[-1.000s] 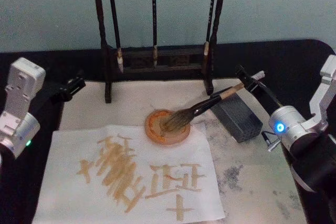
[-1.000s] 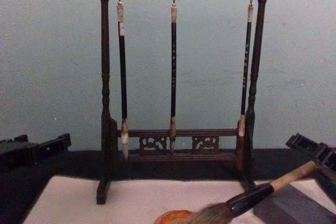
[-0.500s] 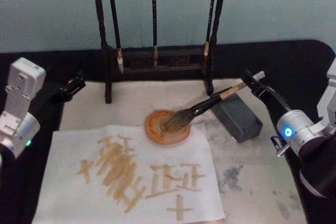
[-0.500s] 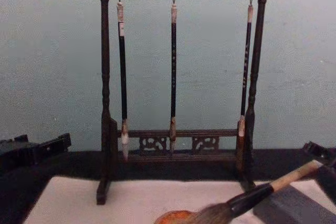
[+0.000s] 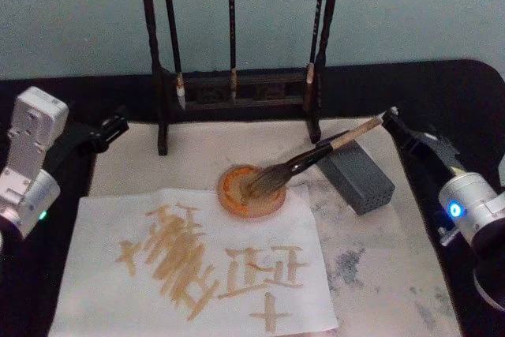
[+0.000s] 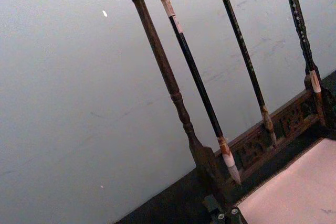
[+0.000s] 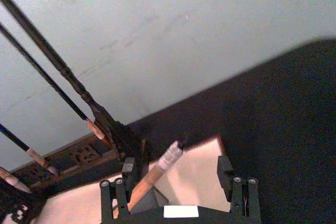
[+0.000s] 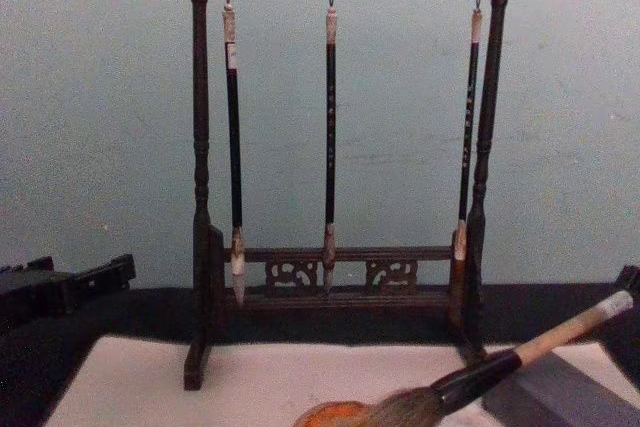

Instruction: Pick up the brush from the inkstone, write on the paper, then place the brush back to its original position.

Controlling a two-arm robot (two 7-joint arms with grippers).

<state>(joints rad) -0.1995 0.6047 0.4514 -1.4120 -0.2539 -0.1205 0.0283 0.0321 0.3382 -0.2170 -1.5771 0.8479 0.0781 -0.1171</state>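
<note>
The brush (image 5: 316,155) lies tilted, its bushy head in the round orange inkstone (image 5: 237,199) and its tan handle propped on a grey block (image 5: 359,175). In the chest view the brush (image 8: 520,352) slopes up to the right. My right gripper (image 5: 406,133) stands open at the handle's whitish end. In the right wrist view that brush end (image 7: 169,157) still sits between the fingers (image 7: 122,171), close to one of them and not clamped. The paper (image 5: 102,226), off-white with tan characters, lies in front of the inkstone. My left gripper (image 5: 106,130) is parked at the table's left.
A dark wooden rack (image 5: 237,88) with three slim hanging brushes (image 8: 330,127) stands at the back, close behind the inkstone. A stained white mat (image 5: 379,274) covers the black table under everything. The left gripper (image 8: 70,285) shows low at the chest view's left edge.
My right gripper has drawn back to the right along the handle, to its end. The brush stays on the inkstone and block. The left arm has not moved.
</note>
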